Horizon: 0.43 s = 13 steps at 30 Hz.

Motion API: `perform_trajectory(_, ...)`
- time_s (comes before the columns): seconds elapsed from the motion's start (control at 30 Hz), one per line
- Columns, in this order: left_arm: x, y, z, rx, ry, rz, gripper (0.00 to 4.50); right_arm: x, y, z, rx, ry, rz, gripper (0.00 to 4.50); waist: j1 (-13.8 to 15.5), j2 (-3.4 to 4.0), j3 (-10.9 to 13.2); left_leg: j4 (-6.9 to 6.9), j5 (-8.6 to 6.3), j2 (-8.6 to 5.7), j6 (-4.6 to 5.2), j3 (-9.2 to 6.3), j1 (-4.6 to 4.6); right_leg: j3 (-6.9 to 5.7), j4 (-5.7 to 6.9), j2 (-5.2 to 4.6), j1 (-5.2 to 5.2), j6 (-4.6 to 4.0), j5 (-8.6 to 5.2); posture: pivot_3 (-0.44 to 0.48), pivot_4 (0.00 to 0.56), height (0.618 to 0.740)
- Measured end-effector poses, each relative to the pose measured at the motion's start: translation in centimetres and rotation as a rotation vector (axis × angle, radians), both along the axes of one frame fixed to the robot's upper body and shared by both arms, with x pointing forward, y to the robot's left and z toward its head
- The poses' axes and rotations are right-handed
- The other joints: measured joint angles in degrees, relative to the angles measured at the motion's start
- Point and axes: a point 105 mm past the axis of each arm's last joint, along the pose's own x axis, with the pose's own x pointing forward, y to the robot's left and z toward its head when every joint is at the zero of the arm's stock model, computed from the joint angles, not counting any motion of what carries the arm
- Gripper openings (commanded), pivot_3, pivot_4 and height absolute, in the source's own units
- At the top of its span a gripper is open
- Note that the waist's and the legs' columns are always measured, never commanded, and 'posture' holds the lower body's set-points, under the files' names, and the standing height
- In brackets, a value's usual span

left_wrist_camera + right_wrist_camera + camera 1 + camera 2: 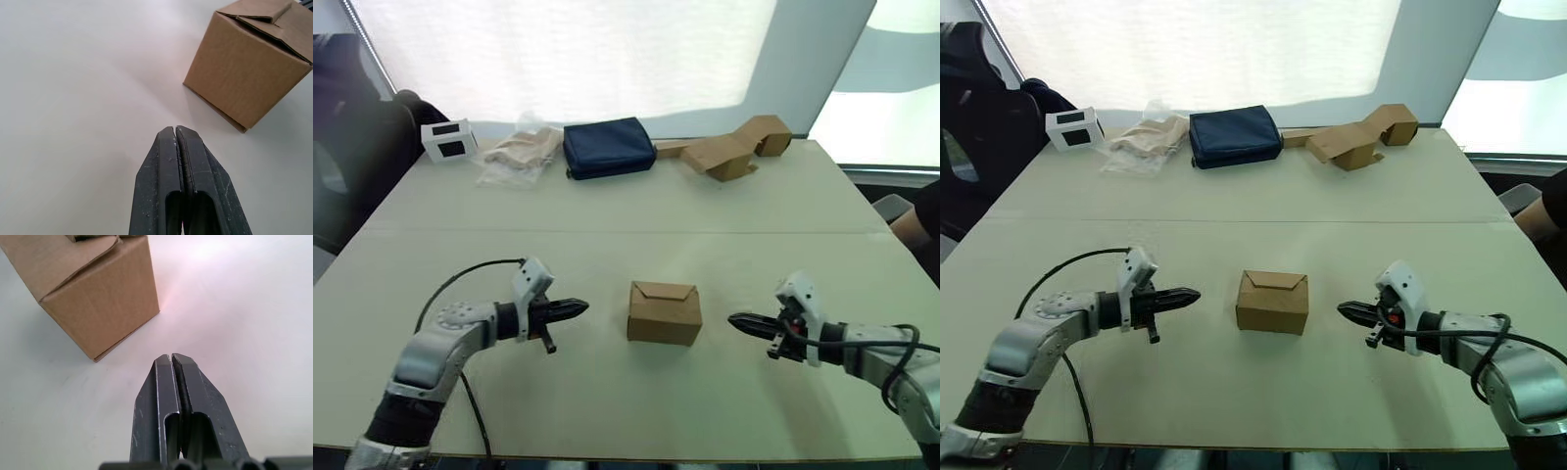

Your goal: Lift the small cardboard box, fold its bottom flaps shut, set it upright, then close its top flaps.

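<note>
Small plain brown cardboard box (pixel 665 313) stood upright on the pale counter (pixel 607 206), top flaps (pixel 664 292) folded shut.
Left end effector (pixel 579 306) and right end effector (pixel 734 320) flanked it, both closed, empty, apart from it.

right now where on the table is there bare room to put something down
Bare table runs across the middle, between the far row and the small cardboard box. Narrower gaps lie between the box and the left gripper and the right gripper. The far edge is crowded: white device, plastic bag, navy pouch, cardboard pieces.

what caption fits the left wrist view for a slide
Left gripper, fingers shut, points across the bare table toward the small cardboard box, apart from it.
</note>
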Motion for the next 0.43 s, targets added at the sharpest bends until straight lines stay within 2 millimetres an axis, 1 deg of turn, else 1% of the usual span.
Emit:
perform_trajectory(0.07, -1.1, 1.0, 0.4, -0.014, 0.015, 0.015, 0.02, -0.7, -0.6, -0.4, 0.018, 0.027, -0.006, 0.00, 0.0, 0.00, 0.0, -0.02, -0.03, 0.00, 0.04, 0.01, 0.01, 0.02, -0.06, -0.03, 0.02, 0.00, 0.00, 0.000, 0.150, 0.740)
perform_trajectory(0.13, -2.5, 2.2, 0.3, -0.024, 0.059, 0.039, 0.02, -1.6, -2.1, -1.3, 0.005, 0.089, -0.030, 0.00, 0.0, 0.01, 0.0, -0.04, -0.04, 0.00, 0.04, 0.02, 0.02, 0.02, -0.11, -0.07, 0.06, 0.00, 0.00, 0.000, 0.150, 0.740)
perform_trajectory(0.17, -2.9, 2.7, 0.2, -0.028, 0.077, 0.051, 0.02, -1.8, -2.6, -1.5, 0.005, 0.100, -0.039, 0.00, 0.0, 0.01, 0.0, -0.03, -0.04, 0.00, 0.04, 0.02, 0.04, 0.02, -0.11, -0.07, 0.08, 0.00, 0.00, 0.000, 0.150, 0.740)
perform_trajectory(0.27, -3.9, 3.2, 0.0, -0.012, 0.112, 0.051, 0.02, -1.9, -3.1, -1.3, 0.009, 0.100, -0.032, 0.00, 0.0, 0.02, 0.0, -0.04, -0.04, 0.01, 0.04, 0.02, 0.24, 0.02, -0.12, -0.07, 0.28, -0.03, -0.01, 0.000, 0.150, 0.740)
perform_trajectory(0.3, -4.2, 3.2, -0.3, -0.014, 0.131, 0.052, 0.02, -1.7, -3.7, -1.2, 0.016, 0.096, -0.051, 0.00, 0.0, 0.03, 0.0, -0.04, -0.04, 0.00, 0.04, 0.03, 0.28, 0.02, -0.13, -0.07, 0.32, -0.04, -0.02, 0.000, 0.150, 0.740)
perform_trajectory(0.37, -4.4, 3.2, -0.7, -0.022, 0.149, 0.059, 0.02, -1.2, -4.4, -0.9, 0.027, 0.084, -0.077, 0.00, -0.1, 0.03, 0.0, -0.04, -0.04, 0.01, 0.04, 0.03, 0.27, 0.02, -0.14, -0.06, 0.31, -0.03, -0.02, 0.000, 0.150, 0.740)
perform_trajectory(0.43, -4.5, 3.1, -0.9, -0.023, 0.155, 0.063, 0.02, -0.9, -4.5, -0.8, 0.032, 0.079, -0.082, 0.00, 0.0, 0.03, 0.0, -0.07, -0.04, 0.01, 0.04, 0.02, 0.26, 0.01, -0.14, -0.06, 0.30, -0.03, -0.02, 0.000, 0.150, 0.740)
